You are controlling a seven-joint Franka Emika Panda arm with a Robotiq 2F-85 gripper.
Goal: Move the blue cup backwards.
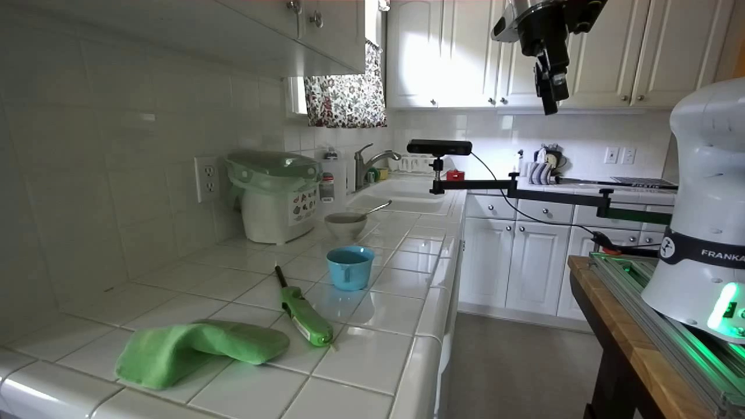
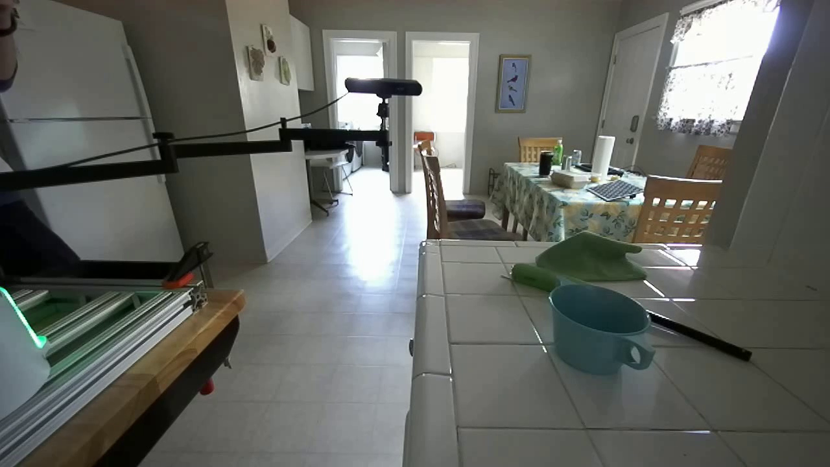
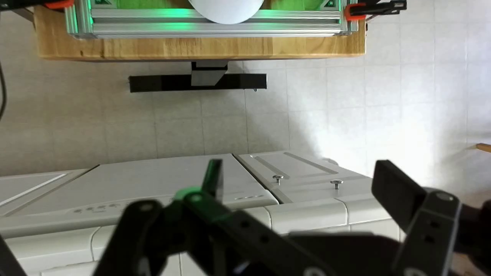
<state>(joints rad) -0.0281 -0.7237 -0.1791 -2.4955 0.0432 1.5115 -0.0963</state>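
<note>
The blue cup (image 1: 350,270) stands upright on the white tiled counter (image 1: 372,349) in an exterior view. It also shows in an exterior view (image 2: 593,331), with a small handle toward the camera. My gripper (image 1: 550,96) hangs high in the air, far above and away from the cup, pointing down. In the wrist view my gripper (image 3: 301,174) has its fingers wide apart with nothing between them. The wrist view shows the counter's edge, cabinet fronts and floor; the cup is out of view there.
A green lighter (image 1: 307,317) with a dark tip lies beside the cup. A green cloth (image 1: 201,349) lies at the counter's near end. A bowl with a spoon (image 1: 345,224) and a white appliance (image 1: 270,206) stand behind. A camera bar (image 1: 559,198) juts from the robot's table.
</note>
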